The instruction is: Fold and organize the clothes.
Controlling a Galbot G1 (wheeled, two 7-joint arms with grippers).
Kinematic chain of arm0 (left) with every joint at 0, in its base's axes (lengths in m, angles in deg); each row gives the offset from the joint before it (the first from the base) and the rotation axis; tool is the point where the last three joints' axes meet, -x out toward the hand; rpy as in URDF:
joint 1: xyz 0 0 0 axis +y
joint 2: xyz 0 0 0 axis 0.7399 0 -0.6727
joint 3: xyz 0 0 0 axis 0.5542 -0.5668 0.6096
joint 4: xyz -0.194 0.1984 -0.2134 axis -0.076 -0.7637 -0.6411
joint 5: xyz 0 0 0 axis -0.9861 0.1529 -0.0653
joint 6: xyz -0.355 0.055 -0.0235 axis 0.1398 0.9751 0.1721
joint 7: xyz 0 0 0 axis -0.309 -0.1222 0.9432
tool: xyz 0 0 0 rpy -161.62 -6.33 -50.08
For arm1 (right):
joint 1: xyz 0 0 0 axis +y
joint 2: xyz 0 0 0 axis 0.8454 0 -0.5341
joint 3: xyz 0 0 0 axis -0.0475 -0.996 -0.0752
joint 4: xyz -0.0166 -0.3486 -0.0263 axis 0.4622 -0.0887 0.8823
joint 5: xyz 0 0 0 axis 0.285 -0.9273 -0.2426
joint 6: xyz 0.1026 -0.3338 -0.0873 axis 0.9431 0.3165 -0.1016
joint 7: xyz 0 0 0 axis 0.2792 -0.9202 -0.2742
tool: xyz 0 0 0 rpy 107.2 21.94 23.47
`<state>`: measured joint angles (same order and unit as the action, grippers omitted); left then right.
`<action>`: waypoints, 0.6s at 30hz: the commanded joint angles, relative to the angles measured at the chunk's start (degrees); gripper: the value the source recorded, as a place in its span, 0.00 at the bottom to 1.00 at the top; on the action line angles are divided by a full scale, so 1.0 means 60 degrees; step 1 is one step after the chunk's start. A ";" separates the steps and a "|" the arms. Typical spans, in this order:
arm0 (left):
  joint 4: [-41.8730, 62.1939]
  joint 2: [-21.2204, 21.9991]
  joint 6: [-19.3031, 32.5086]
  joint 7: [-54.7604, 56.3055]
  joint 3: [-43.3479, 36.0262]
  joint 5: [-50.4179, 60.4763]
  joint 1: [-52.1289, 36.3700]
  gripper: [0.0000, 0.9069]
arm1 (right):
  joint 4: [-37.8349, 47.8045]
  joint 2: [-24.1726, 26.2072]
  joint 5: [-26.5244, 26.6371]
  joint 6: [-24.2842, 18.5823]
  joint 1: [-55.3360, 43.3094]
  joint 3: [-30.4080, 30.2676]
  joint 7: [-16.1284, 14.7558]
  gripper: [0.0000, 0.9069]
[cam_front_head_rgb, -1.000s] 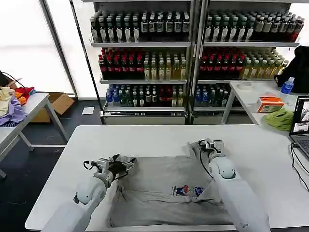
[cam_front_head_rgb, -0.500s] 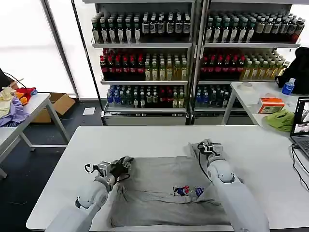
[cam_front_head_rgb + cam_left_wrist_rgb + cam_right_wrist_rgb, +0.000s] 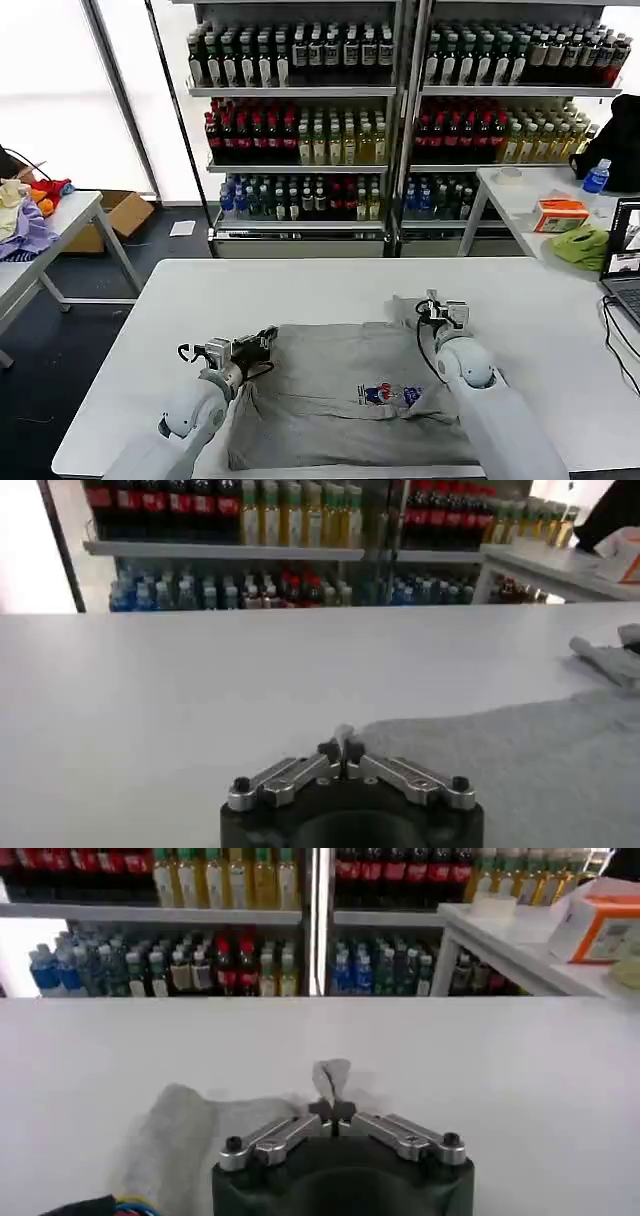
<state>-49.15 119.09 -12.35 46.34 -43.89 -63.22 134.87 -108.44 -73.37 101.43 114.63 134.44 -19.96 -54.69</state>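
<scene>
A grey shirt (image 3: 340,395) with a small multicoloured chest print (image 3: 385,394) lies spread on the white table (image 3: 300,285). At the shirt's far left corner my left gripper (image 3: 268,338) is shut on a pinch of grey fabric (image 3: 343,734). Near the far right corner, by a bunched sleeve, my right gripper (image 3: 437,305) is shut on a small fold of grey cloth (image 3: 332,1080). In the left wrist view the shirt (image 3: 520,750) stretches away over the table. The bunched sleeve (image 3: 165,1138) lies beside the right gripper (image 3: 334,1110).
Shelves of bottles (image 3: 400,110) stand behind the table. A side table on the right holds a lime-green cloth (image 3: 582,246), an orange box (image 3: 558,214) and a laptop (image 3: 622,265). Another table at the left carries coloured garments (image 3: 25,215).
Both grippers have pulled back toward me a little, holding the shirt's far corners. The shirt's far edge has stayed about where it was.
</scene>
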 commanded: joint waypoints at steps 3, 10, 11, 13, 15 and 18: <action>-0.1304 -0.0007 0.0808 0.0154 0.0272 0.0322 0.0505 0.00 | -0.2478 0.0170 -0.0190 -0.0660 0.0863 0.0760 -0.0152 0.00; -0.2415 -0.0276 0.0801 0.0045 0.0663 0.0530 0.1584 0.00 | -0.4079 0.0288 -0.0183 -0.0384 0.2615 0.0918 0.0372 0.00; -0.2523 -0.0309 0.0794 0.0037 0.0701 0.0566 0.1782 0.00 | -0.4253 0.0272 -0.0190 -0.0361 0.2835 0.0937 0.0447 0.00; -0.2701 -0.0405 0.0804 -0.0038 0.0828 0.0679 0.2183 0.00 | -0.4641 0.0185 -0.0273 -0.0341 0.3374 0.1017 0.0612 0.00; -0.2702 -0.0411 0.0853 -0.0106 0.0983 0.0893 0.2441 0.00 | -0.4832 0.0059 -0.0427 -0.0369 0.3901 0.1227 0.0710 0.00; -0.2417 -0.0208 0.1306 -0.0244 0.1291 0.1479 0.2891 0.00 | -0.4949 -0.0002 -0.1135 -0.0877 0.4707 0.1611 0.0625 0.00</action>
<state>-60.61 117.60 -7.52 45.46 -38.84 -58.62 144.99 -129.09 -72.83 99.13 112.24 149.12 -14.09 -52.30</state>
